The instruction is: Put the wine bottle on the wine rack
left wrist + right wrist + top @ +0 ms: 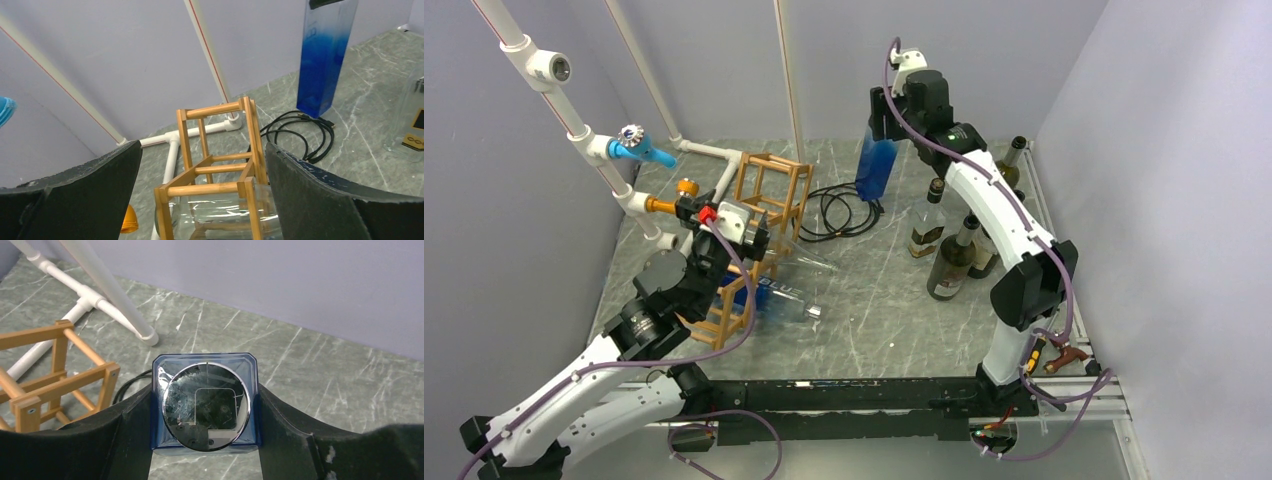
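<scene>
The wine bottle [876, 168] is a tall square blue one, upright at the back middle, its base at or just above the table. My right gripper [887, 125] is shut on its top. From the right wrist the fingers [132, 427] press both sides of the blue shoulder [206, 365] round the mirror cap. The wine rack [771, 195], orange-brown sticks, stands left of it. My left gripper [746, 245] hangs open over the rack [220, 165], its fingers [100, 185] on either side and apart from it. A clear bottle [225, 215] lies in the rack.
A black cable [844, 210] coils between rack and blue bottle [322, 60]. Several wine bottles [954, 260] stand at the right. A second clear bottle [784, 295] lies in the rack's lower cells, neck pointing right. White pipes with valves [629, 150] run along the left.
</scene>
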